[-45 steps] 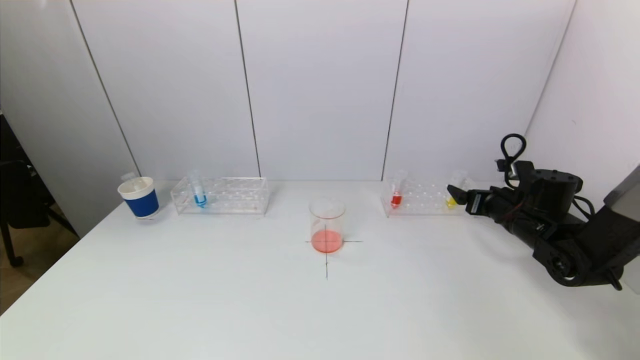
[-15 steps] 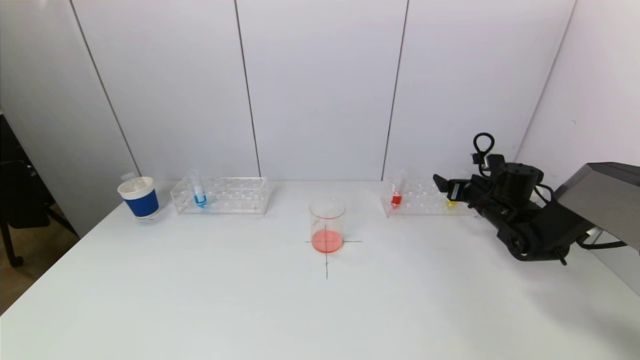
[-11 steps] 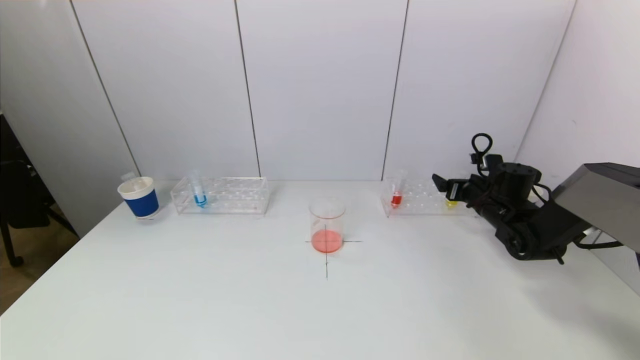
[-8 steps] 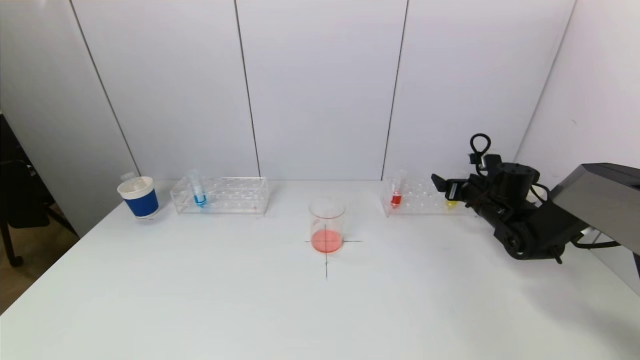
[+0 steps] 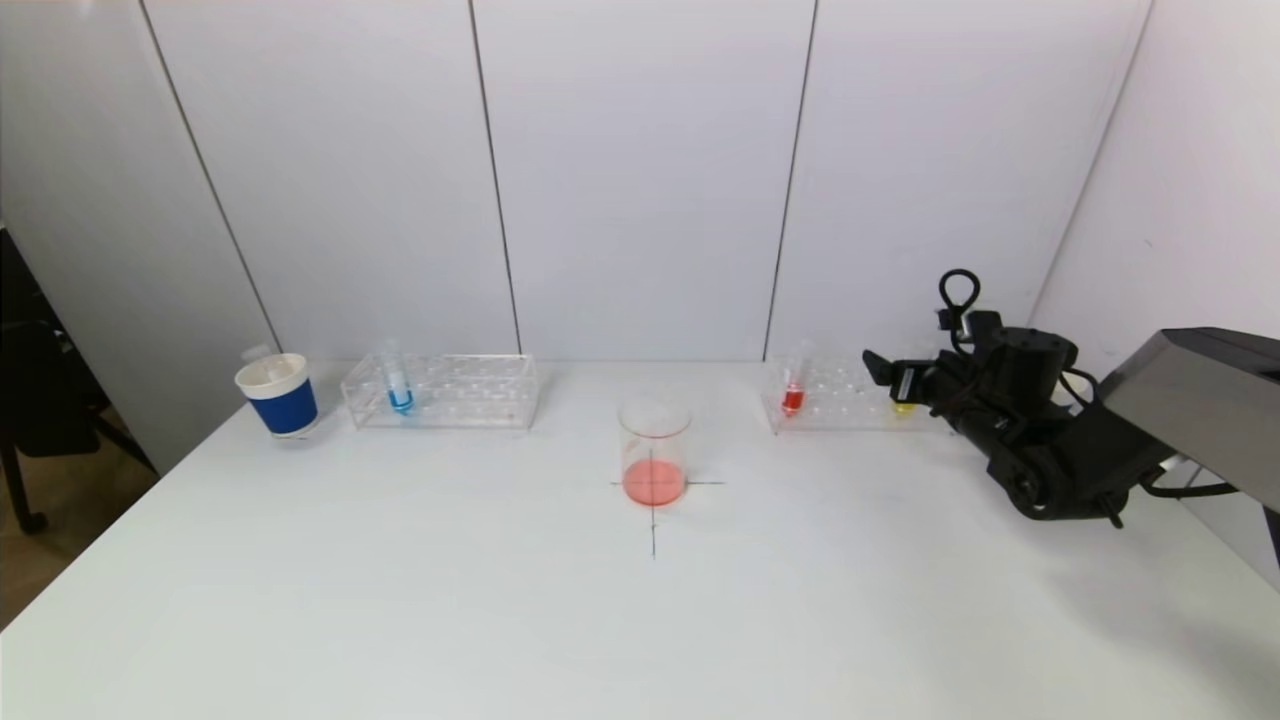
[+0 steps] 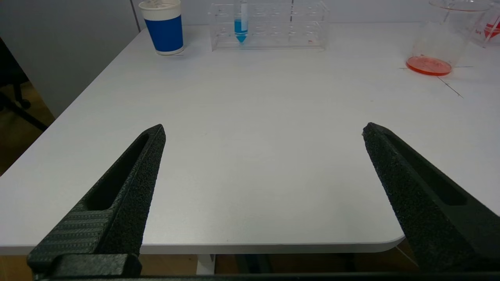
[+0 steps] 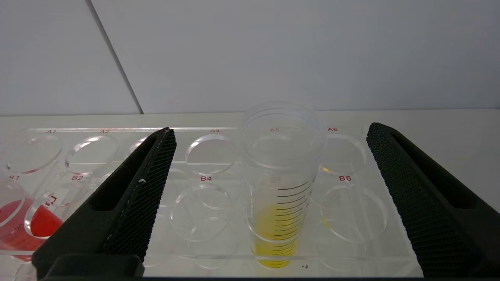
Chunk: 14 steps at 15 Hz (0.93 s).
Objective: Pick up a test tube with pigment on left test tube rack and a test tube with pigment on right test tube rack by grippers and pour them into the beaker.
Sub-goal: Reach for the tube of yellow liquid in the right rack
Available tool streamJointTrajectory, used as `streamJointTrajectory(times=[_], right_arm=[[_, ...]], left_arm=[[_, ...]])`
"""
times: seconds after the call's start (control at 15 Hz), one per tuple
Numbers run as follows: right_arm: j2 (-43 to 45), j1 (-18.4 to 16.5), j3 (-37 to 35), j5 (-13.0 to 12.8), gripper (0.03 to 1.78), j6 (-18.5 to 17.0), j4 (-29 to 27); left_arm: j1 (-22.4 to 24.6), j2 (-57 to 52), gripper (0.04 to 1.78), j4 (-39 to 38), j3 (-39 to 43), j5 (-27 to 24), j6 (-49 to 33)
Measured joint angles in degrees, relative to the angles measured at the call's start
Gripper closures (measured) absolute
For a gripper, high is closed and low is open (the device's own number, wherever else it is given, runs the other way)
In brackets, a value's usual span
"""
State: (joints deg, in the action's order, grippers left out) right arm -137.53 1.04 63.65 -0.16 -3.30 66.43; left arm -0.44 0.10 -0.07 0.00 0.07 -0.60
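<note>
Head view, read from the left edge of the white tabletop [image 5: 400, 620] across: we see a blue-and-white paper cup [image 5: 277, 394] at the far left corner, then the clear acrylic left test tube rack [image 5: 442, 391] holding a blue-pigment test tube [image 5: 397, 378]. At the middle stands the clear glass beaker [image 5: 654, 450] with a shallow red layer. Toward the far right corner sits the clear right test tube rack [image 5: 845, 394], with a red-pigment test tube [image 5: 794, 382] at its left end.

Our left tool [image 6: 261, 132] hangs spread wide off the near edge, idle.

Our right tool [image 7: 269, 134] is at the right rack, spread wide, and the clear yellow-pigment test tube [image 7: 282, 175] stands upright between its fingers [image 7: 148, 175], untouched on either side and a little nearer the right finger. We judge the step to be the grasp: we should centre on the tube, close gently below the rim, and lift straight up so the rack does not drag.
</note>
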Motion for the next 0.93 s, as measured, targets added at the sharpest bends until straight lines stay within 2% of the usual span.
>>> streamJointTrajectory(times=[0.2, 0.33, 0.53, 0.73, 0.8, 0.93], right_arm=[[0.0, 0.0, 0.1, 0.0, 0.06, 0.0, 0.0], [-0.1, -0.1, 0.1, 0.0, 0.18, 0.0, 0.0], [-0.1, -0.1, 0.1, 0.0, 0.55, 0.0, 0.0], [-0.1, -0.1, 0.1, -0.1, 1.11, 0.0, 0.0], [-0.1, -0.1, 0.1, -0.1, 1.26, 0.1, 0.0], [-0.1, -0.1, 0.1, -0.1, 1.32, 0.3, 0.0]], left_arm=[[0.0, 0.0, 0.06, 0.0, 0.0, 0.0, 0.0], [0.0, 0.0, 0.06, 0.0, 0.0, 0.0, 0.0], [0.0, 0.0, 0.06, 0.0, 0.0, 0.0, 0.0], [0.0, 0.0, 0.06, 0.0, 0.0, 0.0, 0.0], [0.0, 0.0, 0.06, 0.0, 0.0, 0.0, 0.0], [0.0, 0.0, 0.06, 0.0, 0.0, 0.0, 0.0]])
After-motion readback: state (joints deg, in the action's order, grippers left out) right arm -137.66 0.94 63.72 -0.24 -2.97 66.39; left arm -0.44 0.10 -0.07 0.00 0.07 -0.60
